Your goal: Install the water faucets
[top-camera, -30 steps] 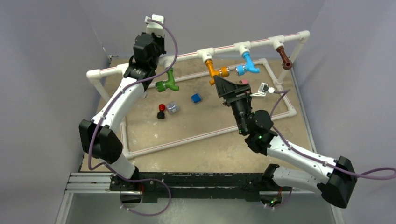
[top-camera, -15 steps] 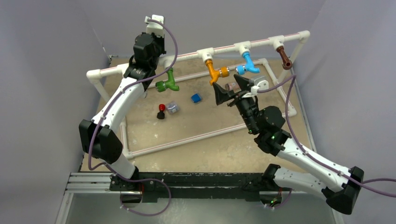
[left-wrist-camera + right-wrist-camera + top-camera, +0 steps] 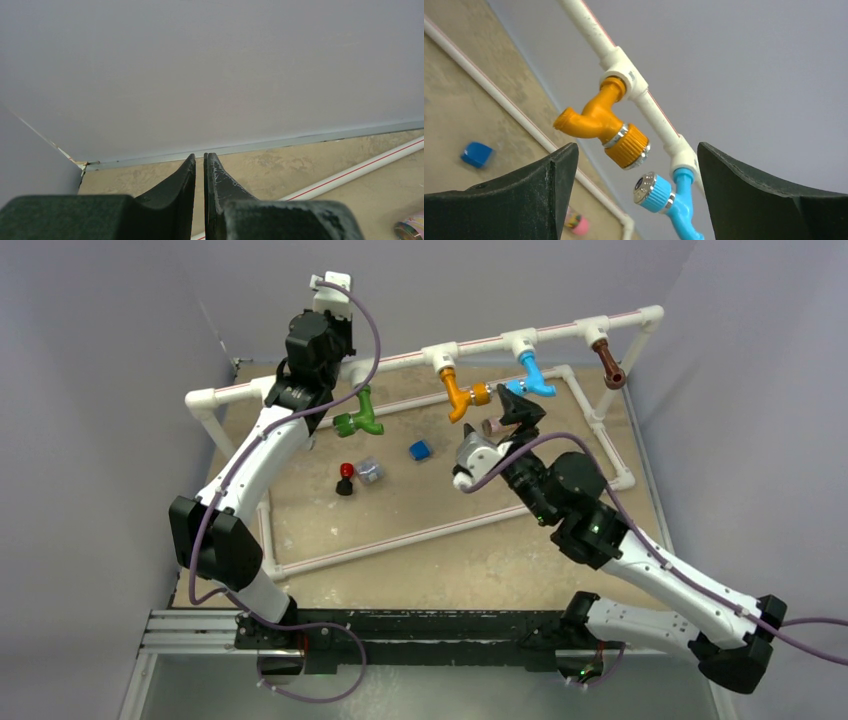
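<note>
Four water faucets hang from the white pipe rail: green, orange, blue and brown. My right gripper is open and empty, just in front of and below the orange and blue faucets. The right wrist view looks up between its wide-apart fingers at the orange faucet and the blue faucet, touching neither. My left gripper is shut and empty, raised at the back left above the green faucet and pointing at the back wall.
A pink-and-brown cylinder lies on the tan board by my right gripper. A blue cube, a clear block and a red-and-black piece lie mid-board. A white pipe frame borders the board.
My right arm has rolled its wrist but hardly shifted, and the open gripper is still under the orange and blue faucets. The left arm has not moved.
</note>
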